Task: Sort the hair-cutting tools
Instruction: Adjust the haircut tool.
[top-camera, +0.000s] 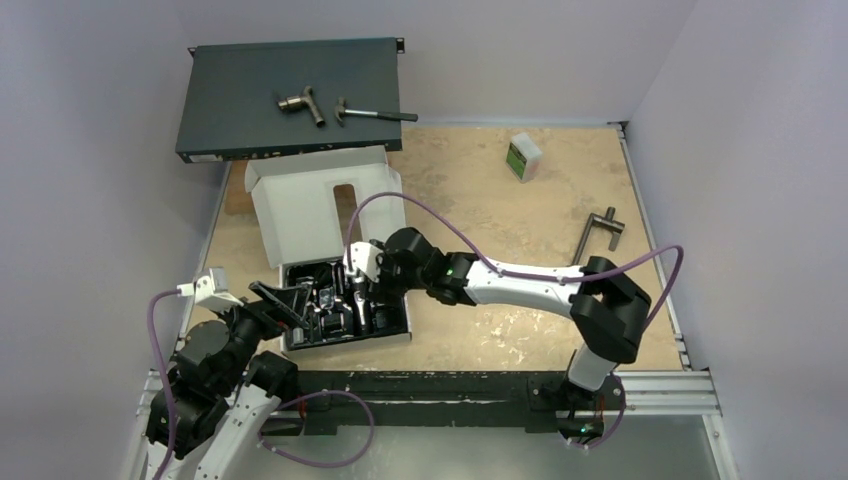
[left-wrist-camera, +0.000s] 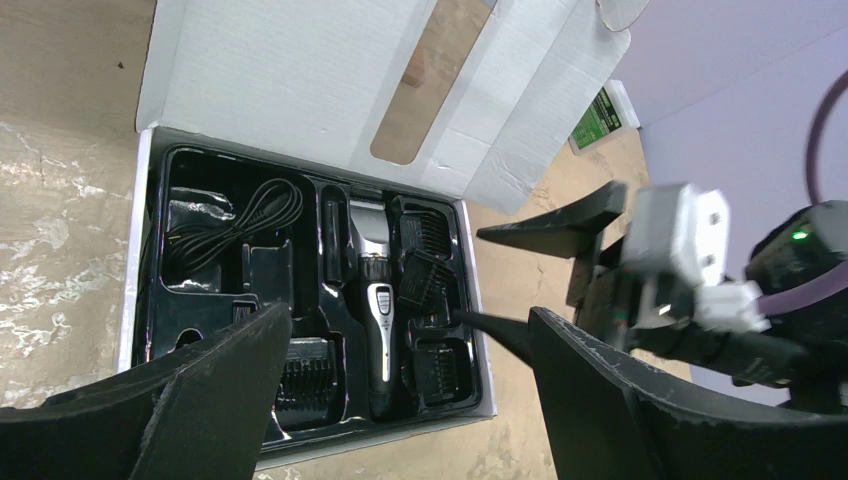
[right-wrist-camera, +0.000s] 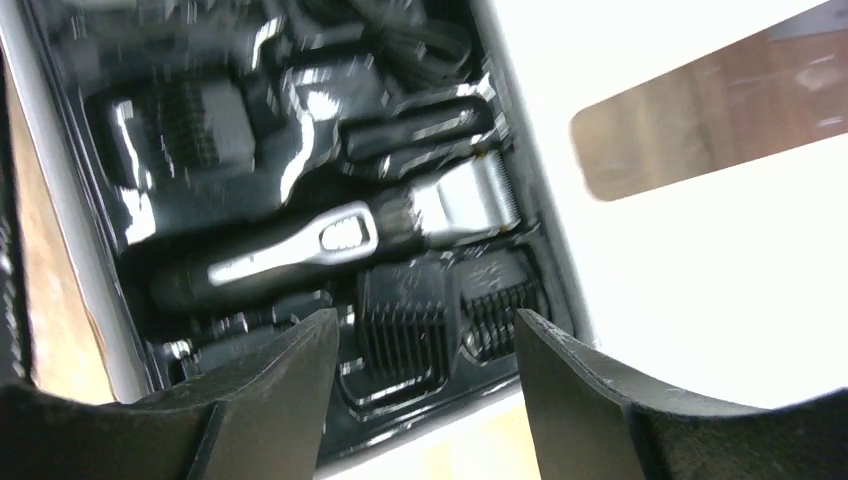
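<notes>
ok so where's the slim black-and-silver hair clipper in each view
Top external: slim black-and-silver hair clipper in the middle of the black plastic tray, lower left of centre.
Left wrist: clipper at centre, blade end toward the lid.
Right wrist: clipper at centre, blade pointing right.
Shared landmark: white cardboard lid with a cut-out window.

The open cardboard box (top-camera: 300, 205) is white, its inner tray (left-wrist-camera: 265, 275) glossy black, and in the tray are a black-and-silver hair clipper (left-wrist-camera: 372, 290), plain black comb attachments (left-wrist-camera: 424, 232) and a black cord (left-wrist-camera: 262, 205). Under the box the table (top-camera: 470, 190) is tan, mottled with pale blotches. Behind the box a dark slate-grey panel (top-camera: 250, 90) bears a grey metal hammer (top-camera: 375, 114) and a grey pipe fitting (top-camera: 300, 103), while to the right of the box are a green-and-white carton (top-camera: 523, 156), a dark grey T-shaped handle (top-camera: 598, 232) and a white-and-black arm (top-camera: 520, 280) with a purple cable (top-camera: 440, 222).
</notes>
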